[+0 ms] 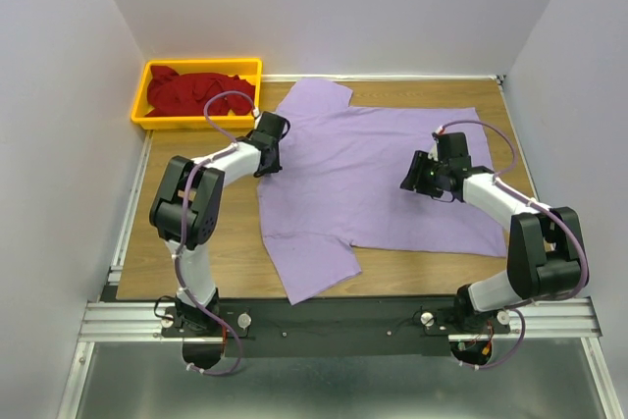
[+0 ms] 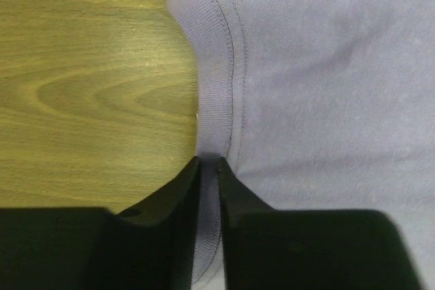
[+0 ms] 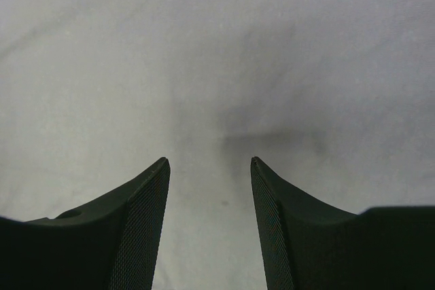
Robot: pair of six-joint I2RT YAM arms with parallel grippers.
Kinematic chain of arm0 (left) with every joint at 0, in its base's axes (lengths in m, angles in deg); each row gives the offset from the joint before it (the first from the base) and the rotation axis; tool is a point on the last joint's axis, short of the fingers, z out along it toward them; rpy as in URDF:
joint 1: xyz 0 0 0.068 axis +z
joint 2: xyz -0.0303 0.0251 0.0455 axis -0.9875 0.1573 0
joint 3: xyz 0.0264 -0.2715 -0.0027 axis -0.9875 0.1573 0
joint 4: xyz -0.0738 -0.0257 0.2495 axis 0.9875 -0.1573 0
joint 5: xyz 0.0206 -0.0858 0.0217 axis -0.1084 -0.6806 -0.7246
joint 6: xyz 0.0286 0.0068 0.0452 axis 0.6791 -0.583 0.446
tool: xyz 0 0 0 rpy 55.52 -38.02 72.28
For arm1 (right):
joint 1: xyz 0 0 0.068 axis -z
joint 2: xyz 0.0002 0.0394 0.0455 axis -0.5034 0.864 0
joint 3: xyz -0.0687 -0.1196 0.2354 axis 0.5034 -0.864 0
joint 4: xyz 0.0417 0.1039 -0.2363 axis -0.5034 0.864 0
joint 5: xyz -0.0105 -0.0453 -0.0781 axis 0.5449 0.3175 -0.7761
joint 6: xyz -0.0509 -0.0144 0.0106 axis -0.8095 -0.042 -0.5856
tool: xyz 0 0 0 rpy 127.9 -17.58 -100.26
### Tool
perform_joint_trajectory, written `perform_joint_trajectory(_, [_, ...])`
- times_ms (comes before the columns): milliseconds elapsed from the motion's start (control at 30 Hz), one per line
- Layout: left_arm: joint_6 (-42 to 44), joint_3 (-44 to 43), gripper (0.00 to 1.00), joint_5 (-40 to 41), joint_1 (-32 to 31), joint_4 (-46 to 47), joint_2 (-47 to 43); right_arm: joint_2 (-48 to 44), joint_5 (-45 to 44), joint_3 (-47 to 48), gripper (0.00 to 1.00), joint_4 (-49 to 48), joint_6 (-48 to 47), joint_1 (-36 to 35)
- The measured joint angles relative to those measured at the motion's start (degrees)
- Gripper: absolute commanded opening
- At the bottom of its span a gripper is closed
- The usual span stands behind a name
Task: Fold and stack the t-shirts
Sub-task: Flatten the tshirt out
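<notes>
- the wooden counter [image 1: 412, 272] holds everything.
- a purple shirt [image 1: 363, 174] lies spread out flat in the middle of the counter, with one sleeve pointing to the far side and one to the near side.
- a yellow bin [image 1: 201, 64] sits at the far left corner, just beside the purple shirt's far sleeve.
- a red shirt [image 1: 191, 90] lies bunched up inside the yellow bin.
- the left hand [image 2: 209, 159] is at the left edge of the purple shirt. its two fingers are pinched together on the neck band [image 2: 217, 100], which runs up between them, with bare wood on one side.
- the right hand [image 3: 209, 161] is low over the right part of the purple shirt. its fingers are apart, with only flat cloth under the gap.
</notes>
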Motion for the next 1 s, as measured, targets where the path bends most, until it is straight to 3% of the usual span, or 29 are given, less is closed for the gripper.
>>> perform_joint_trajectory(167, [-0.2,1.4,0.48,0.0,0.0,-1.5,-2.7,0.0,-2.0,1.2,0.59,0.7,0.0,0.0])
perform_joint_trajectory(433, [-1.6,7.4,0.3,-1.0,-1.2,-2.9,-16.3,-3.1,-2.1,2.6,0.59,3.0,-0.3,0.0])
perform_joint_trajectory(700, [-3.0,19.1,0.26,-5.7,-5.9,-5.1,-18.6,-5.3,-0.5,2.4,0.59,4.3,-0.5,0.0])
perform_joint_trajectory(1000, [-3.7,21.9,0.25,-7.5,-5.9,-4.8,-19.8,-6.8,-0.5,2.1,0.59,5.9,-0.7,0.0])
